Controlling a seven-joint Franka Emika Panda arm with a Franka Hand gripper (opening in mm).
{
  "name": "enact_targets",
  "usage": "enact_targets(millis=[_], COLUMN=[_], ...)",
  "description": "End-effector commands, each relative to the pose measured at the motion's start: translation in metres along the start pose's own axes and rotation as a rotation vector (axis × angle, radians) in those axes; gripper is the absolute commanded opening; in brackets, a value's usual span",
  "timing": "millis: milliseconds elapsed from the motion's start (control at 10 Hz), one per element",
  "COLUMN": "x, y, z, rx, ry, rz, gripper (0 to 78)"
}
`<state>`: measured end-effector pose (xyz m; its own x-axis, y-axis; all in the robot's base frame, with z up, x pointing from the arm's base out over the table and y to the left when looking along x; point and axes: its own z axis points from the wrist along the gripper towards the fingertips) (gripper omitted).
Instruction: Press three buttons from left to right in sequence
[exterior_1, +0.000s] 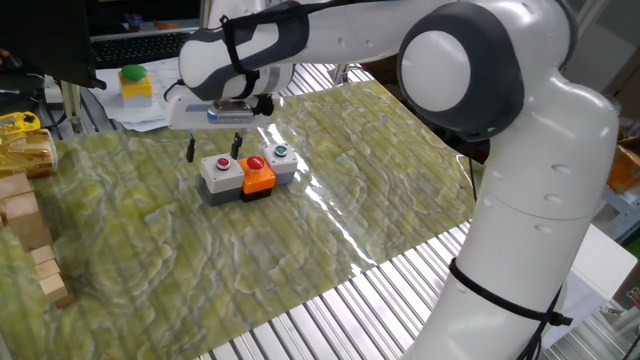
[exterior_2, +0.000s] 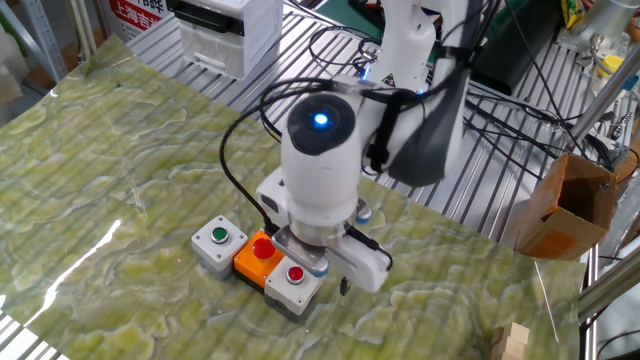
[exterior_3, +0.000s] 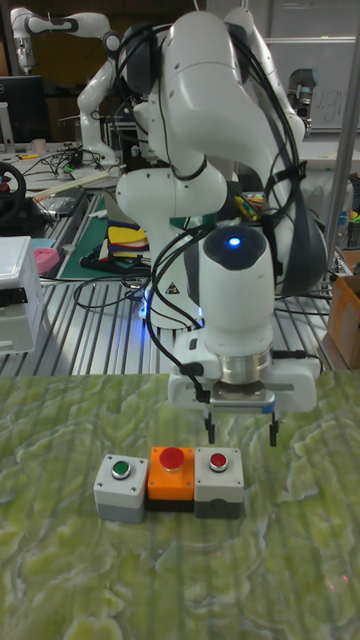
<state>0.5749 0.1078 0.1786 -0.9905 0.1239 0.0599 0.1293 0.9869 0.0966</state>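
Green marbled sheeting covers the surface (exterior_1: 330, 200). Three boxy buttons (exterior_3: 170, 482), glossy-capped and touching, are seen just below the spread claw (exterior_3: 241, 431), one finger seemingly over the grey red-capped box.

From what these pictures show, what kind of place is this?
Probably a robotics lab or workshop. The button boxes sit on a green patterned mat over a metal slatted bench, a second robot arm stands in the background, and cables and a cardboard box crowd the edges.
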Motion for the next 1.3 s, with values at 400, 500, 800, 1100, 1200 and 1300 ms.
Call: enact_targets(millis=[400,500,800,1100,1200,1300], x=[-0.016,-0.018,-0.019,-0.014,-0.012,-0.011], y=[0.008,0.008,0.008,0.009,0.009,0.009], z=[0.006,0.007,0.015,0.02,0.024,0.026], rx=[-0.002,-0.003,-0.001,0.005,0.006,0.006], ry=[-0.023,-0.024,-0.024,-0.023,-0.026,-0.028], rz=[0.011,0.009,0.008,0.009,0.01,0.01], gripper=[77.4,77.4,77.4,77.4,77.4,77.4])
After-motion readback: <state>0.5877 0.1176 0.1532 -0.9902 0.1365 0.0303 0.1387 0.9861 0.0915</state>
